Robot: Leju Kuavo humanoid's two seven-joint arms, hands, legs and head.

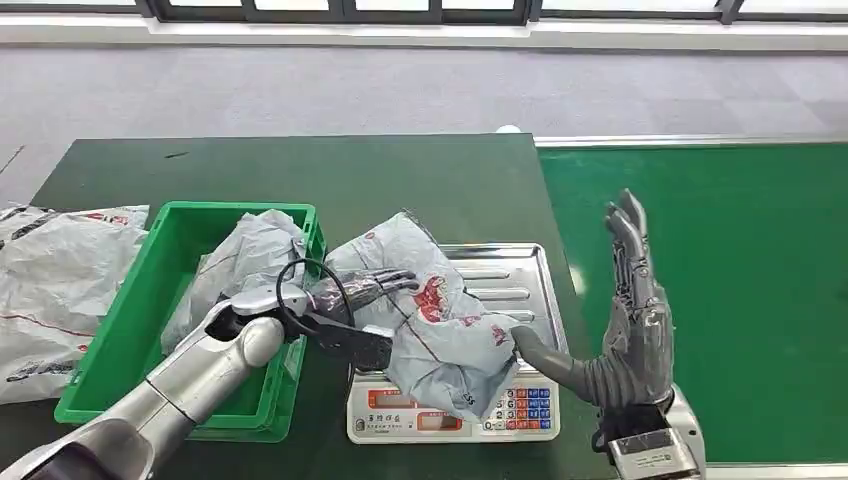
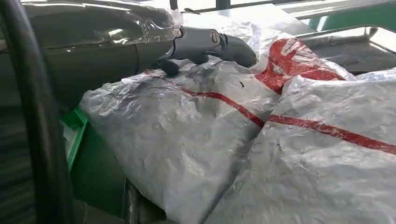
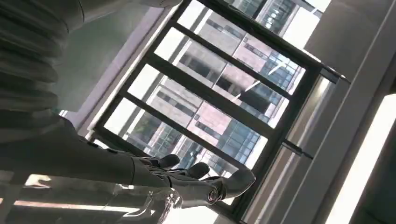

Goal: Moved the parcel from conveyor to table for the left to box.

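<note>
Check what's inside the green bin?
A crumpled grey bag lies in the green bin, leaning toward its right wall. The left hand and forearm cover the bin's near right part; anything under the bag is hidden.

Dark green surface [image 1: 400, 175] carries green bin [image 1: 120, 340] at left, scale [image 1: 500, 290] just beside bin's right wall, near front edge. Grey bags [image 1: 50, 280] lie on surface left of bin. Green conveyor [image 1: 720, 250] adjoins surface's right edge.
</note>
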